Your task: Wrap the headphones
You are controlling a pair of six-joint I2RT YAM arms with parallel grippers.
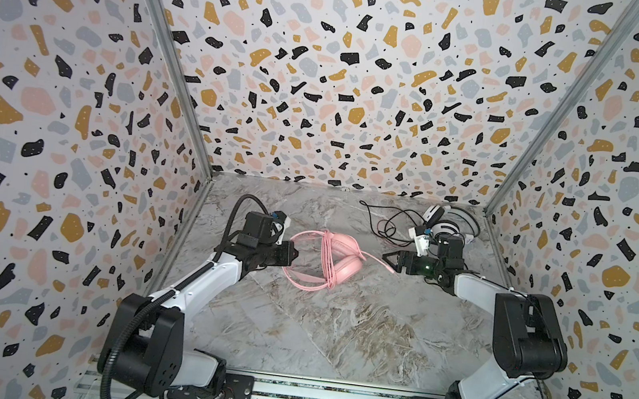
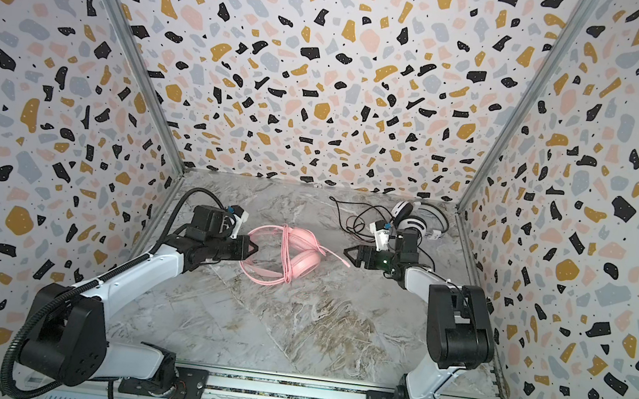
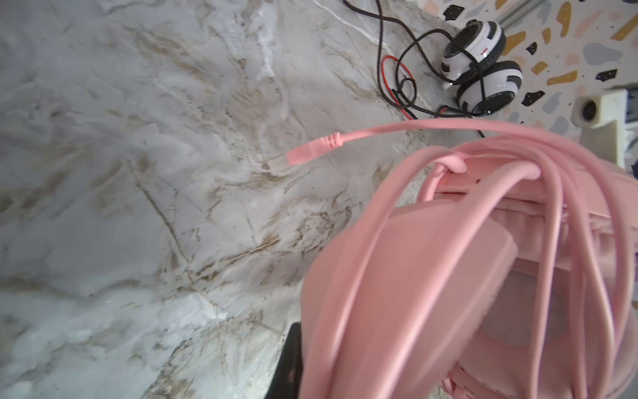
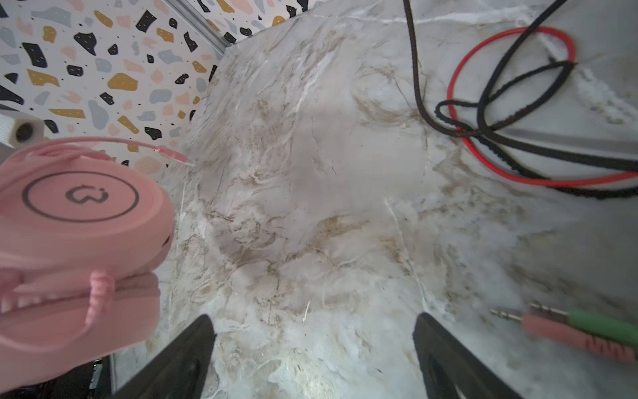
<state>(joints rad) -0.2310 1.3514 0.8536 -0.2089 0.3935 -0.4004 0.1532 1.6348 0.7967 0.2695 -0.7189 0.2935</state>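
Observation:
The pink headphones are held up above mid-table with their pink cord looped several times round the headband and cups. The cord's plug end sticks out free towards the right. My left gripper is shut on the pink headband; one black finger shows beside it. My right gripper stands open just right of the plug end, with nothing between its fingers. The white-and-black headphones sit at the back right, their black and red cords loose.
Two jack plugs, one green and one pink, lie on the marble close to my right gripper. Terrazzo-patterned walls close in the left, back and right sides. A metal rail carrying both arm bases runs along the front edge.

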